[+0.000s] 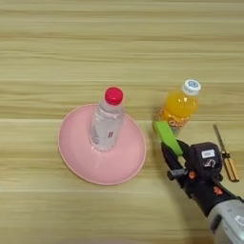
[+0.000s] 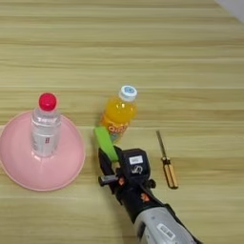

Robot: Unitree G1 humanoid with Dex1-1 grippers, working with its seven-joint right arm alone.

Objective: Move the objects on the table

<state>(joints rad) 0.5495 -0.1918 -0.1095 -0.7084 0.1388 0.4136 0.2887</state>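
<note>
- The right gripper (image 1: pixel 172 151), at the lower right of the frame, pinches the green block (image 1: pixel 167 137) beside the orange juice bottle (image 1: pixel 180 108).
- The block looks light and stiff; its flat sides suit the pinch.
- The water bottle (image 1: pixel 106 121) stands on the pink plate (image 1: pixel 71 151), left of centre; top-heavy, best grasped mid-body.

Bright-green block (image 1: pixel 167 137), pink plate (image 1: pixel 76 162)

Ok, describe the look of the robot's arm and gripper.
The right arm is a rounded silver-grey forearm with a small white sticker. It narrows into a black wrist section with small orange-red marks. The gripper is black, with two slim black fingers, a boxy black housing bearing a white label, and a short black peg sticking out at one side.
</note>
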